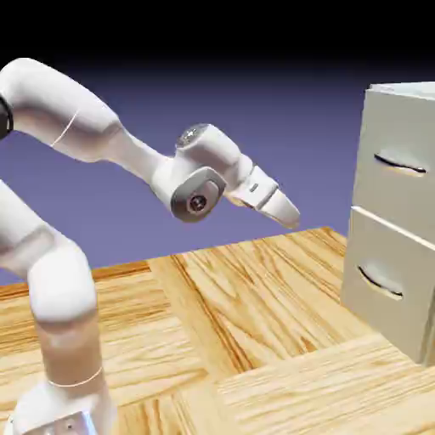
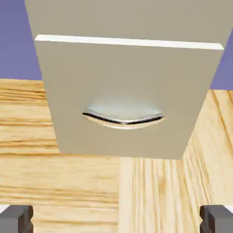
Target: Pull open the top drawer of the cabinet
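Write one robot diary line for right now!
pincer: open, empty | top drawer: shut, handle untouched | lower drawer: shut | next: probably reach top handle

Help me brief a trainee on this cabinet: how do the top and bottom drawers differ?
The bottom drawer shows a bright white upper edge where it juts slightly past the top drawer; the top drawer sits further back there. The hand view shows the bottom drawer's handle whole, but not the top drawer's. Both have flat, pale greyish fronts and slim, curved handles.
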You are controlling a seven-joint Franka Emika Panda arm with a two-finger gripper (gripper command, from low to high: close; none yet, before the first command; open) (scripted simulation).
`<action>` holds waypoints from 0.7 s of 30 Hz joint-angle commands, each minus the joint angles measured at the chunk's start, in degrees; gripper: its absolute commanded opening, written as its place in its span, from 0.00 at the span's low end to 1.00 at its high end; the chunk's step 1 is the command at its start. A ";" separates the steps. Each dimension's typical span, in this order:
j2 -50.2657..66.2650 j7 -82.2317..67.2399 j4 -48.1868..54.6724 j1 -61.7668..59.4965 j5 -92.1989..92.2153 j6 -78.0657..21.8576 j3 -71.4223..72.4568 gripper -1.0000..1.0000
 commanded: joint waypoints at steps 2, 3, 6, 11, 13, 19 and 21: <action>-0.20 -1.00 1.49 -3.08 4.99 -0.73 2.74 1.00; -0.30 -1.50 2.24 -4.62 7.48 -1.09 4.10 1.00; -0.60 -3.00 4.48 -9.25 14.95 -2.18 8.20 1.00; -1.10 -5.51 8.21 -16.95 27.41 -4.00 15.04 1.00; -1.30 -6.51 9.71 -20.03 32.40 -4.72 17.77 1.00; -1.89 -9.51 14.19 -29.27 47.35 -6.90 25.97 1.00; -2.09 -10.52 15.68 -32.36 52.33 -7.63 28.71 1.00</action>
